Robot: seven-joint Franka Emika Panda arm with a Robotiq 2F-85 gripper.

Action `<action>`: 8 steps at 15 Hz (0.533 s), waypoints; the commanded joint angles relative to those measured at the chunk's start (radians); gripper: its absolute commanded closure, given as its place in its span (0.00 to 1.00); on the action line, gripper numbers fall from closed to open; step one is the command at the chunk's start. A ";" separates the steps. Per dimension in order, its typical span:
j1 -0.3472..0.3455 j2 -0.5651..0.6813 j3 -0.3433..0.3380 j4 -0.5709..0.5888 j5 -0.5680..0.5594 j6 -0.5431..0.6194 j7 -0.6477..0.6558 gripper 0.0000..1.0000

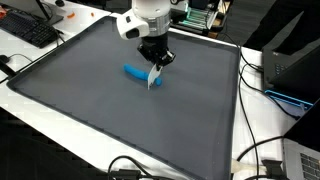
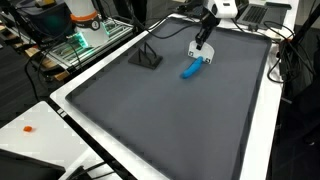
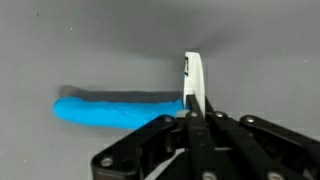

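A blue elongated object [image 1: 134, 71] lies flat on the dark grey mat [image 1: 90, 90]; it shows in both exterior views [image 2: 189, 69] and in the wrist view [image 3: 110, 108]. My gripper [image 1: 155, 64] hangs over its one end, also seen in an exterior view [image 2: 203, 50]. The fingers [image 3: 194, 112] are closed together on a thin white plate-like piece [image 3: 193, 78], which sticks out past the fingertips right beside the blue object's end. In an exterior view the white piece [image 1: 153, 78] points down to the mat. Whether it touches the blue object I cannot tell.
A black triangular stand [image 2: 147, 57] sits on the mat [image 2: 170, 110]. A white table border surrounds the mat. A keyboard [image 1: 30, 30] lies on one side, cables [image 1: 262, 150] and a black box [image 1: 292, 60] on another. A small orange item [image 2: 30, 128] lies on the white surface.
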 commanded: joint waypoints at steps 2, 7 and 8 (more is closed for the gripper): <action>-0.019 -0.035 0.020 -0.046 0.065 -0.036 -0.037 0.99; -0.023 -0.057 0.020 -0.043 0.087 -0.053 -0.066 0.99; -0.019 -0.063 0.013 -0.041 0.073 -0.049 -0.059 0.99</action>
